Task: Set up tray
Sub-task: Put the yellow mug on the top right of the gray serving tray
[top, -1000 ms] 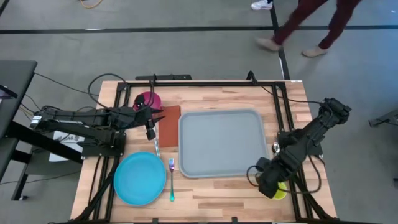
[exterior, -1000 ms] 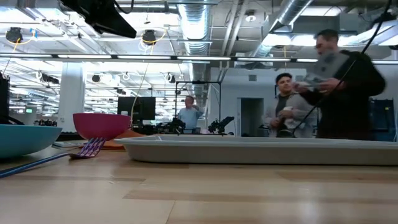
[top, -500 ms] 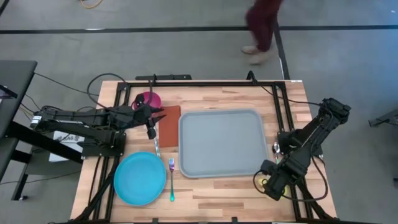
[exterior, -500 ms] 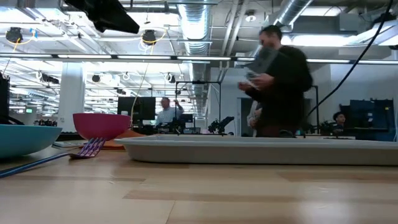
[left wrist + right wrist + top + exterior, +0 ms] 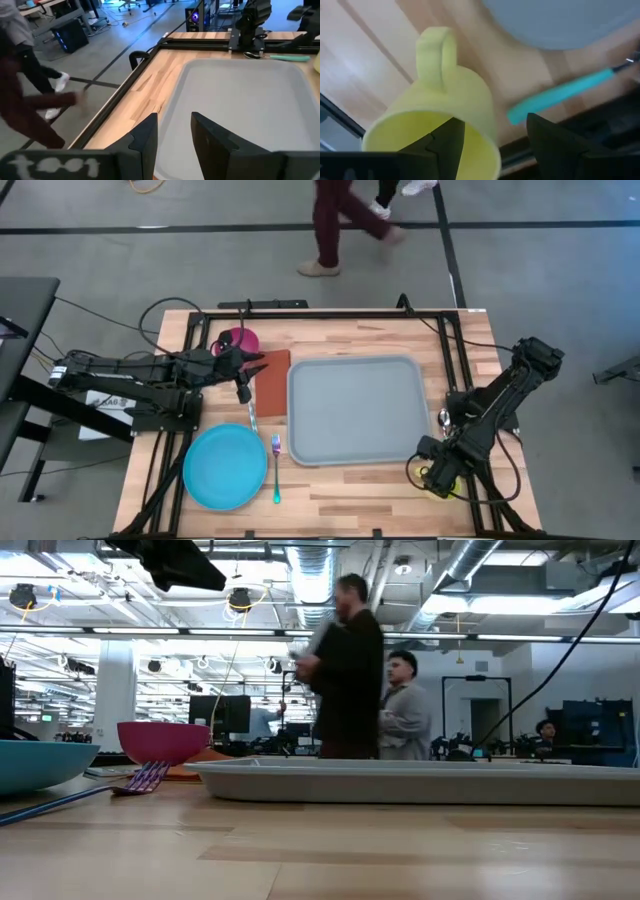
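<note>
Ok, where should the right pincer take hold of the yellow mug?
By the rim wall about a quarter turn from the handle, coming in over the open mouth with one finger inside and one outside. The yellow mug opens toward the right pincer, its handle points away, and that side wall sits between the open fingers.

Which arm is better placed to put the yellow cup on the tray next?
Right. The right gripper is already at the yellow cup, one of its fingers inside the rim, near the tray.

Blue plate [image 5: 224,466], pink bowl [image 5: 238,340], orange-brown napkin [image 5: 272,383], yellow mug [image 5: 442,135]
</note>
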